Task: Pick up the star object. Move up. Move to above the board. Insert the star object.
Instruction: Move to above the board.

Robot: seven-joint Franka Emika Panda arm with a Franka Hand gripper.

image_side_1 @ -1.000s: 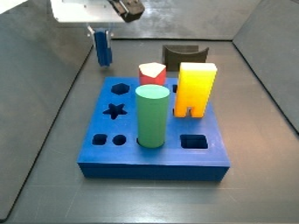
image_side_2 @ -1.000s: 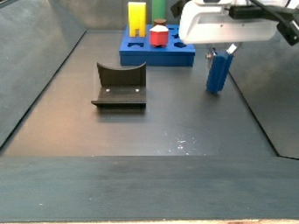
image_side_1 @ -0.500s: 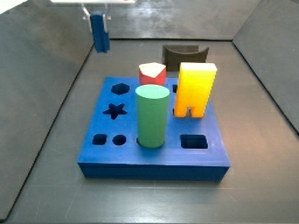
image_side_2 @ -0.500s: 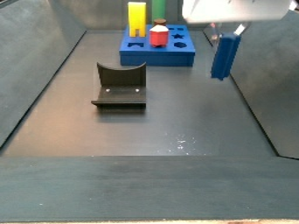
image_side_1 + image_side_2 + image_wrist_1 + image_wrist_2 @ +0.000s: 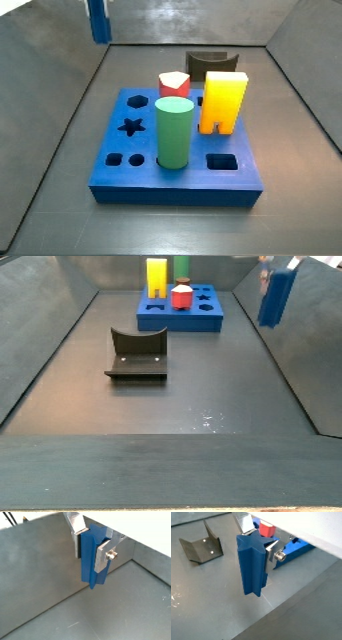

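From my remote station, the gripper (image 5: 93, 543) sits clamped on the star object (image 5: 92, 558), its flat silver finger (image 5: 103, 558) plates pressed against the ridged flanks of the dark blue prism, which hangs upright with its lower end free above the smooth grey floor. In a wrist view the star-shaped ribs of the star object (image 5: 252, 566) catch the light; its surface is matte and sharp-edged.

Compared with half a second ago, I see the piece higher: in a side view only the bottom of the star object (image 5: 96, 20) remains in frame at the top edge, and in a side view the star object (image 5: 277, 294) hangs clear of the floor near the right wall, with the gripper body mostly cut off above.

Nearest in that side view, the dark arch-shaped block (image 5: 138, 354) rests on the floor, well apart from the held piece. Beyond it lies the board (image 5: 179, 321), a flat blue block; a side view shows the board (image 5: 178, 182) with star, hexagon, round and square holes cut into its top. The star hole (image 5: 131, 126) is open. Standing in the board are a green cylinder (image 5: 175, 131), a yellow rectangular block (image 5: 223, 101) and a red piece with a pale top (image 5: 175, 85). The green cylinder stands just beside the star hole.
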